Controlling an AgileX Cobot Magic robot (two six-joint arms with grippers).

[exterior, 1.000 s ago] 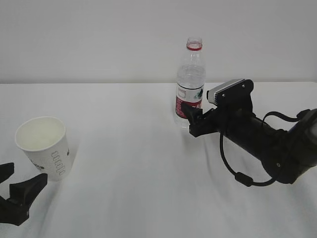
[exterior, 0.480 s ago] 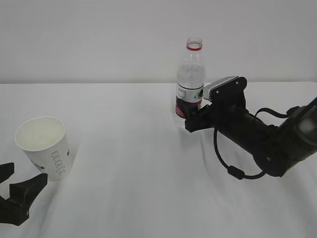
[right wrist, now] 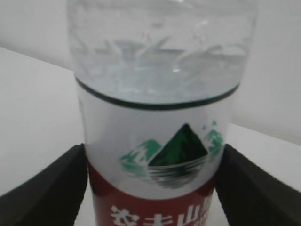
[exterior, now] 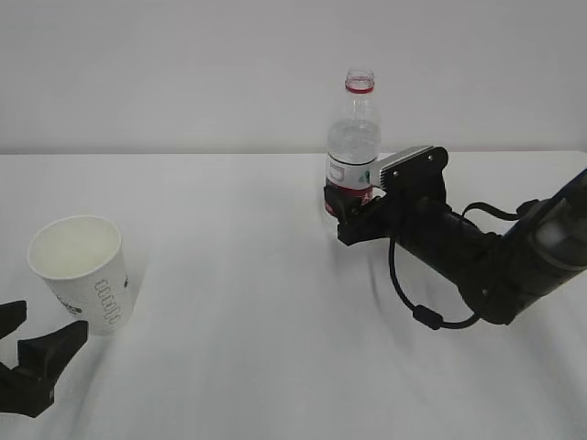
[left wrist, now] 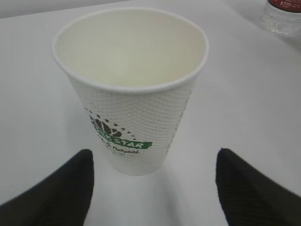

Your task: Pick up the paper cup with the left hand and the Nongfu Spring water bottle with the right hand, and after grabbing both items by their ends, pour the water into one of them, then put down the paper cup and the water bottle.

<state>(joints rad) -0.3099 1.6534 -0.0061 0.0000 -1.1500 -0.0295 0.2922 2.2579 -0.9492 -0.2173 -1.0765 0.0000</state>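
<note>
A plain pale wall stands behind a white desk (exterior: 238, 275), whose far edge runs straight across just behind the Nongfu Spring water bottle (exterior: 352, 151). The bottle stands upright near that far edge, uncapped, with a red neck ring and a red-and-white label low on its body. Clear water (right wrist: 160, 56) shows inside it above the label in the right wrist view.

The right claw (exterior: 348, 213) reaches in from the bottle's right side, its arm lying low over the desk. Its two dark fingers (right wrist: 42, 188) stand wide apart on either side of the bottle's lower labelled part. They sit close to the plastic, but whether they touch it cannot be told; the bottle rests on the desk, not lifted.

Well to the left of the bottle and nearer the camera stands the paper cup (exterior: 83, 272), upright, its mouth open and dry inside. The left claw (exterior: 32, 357) sits just in front of the cup, farther from the bottle, at the lower edge of the exterior view. It is spread wide and holds nothing; in the left wrist view its fingertips (left wrist: 56, 188) flank the cup's base with clear gaps on both sides.

Between cup and bottle the desk lies bare and broad.
</note>
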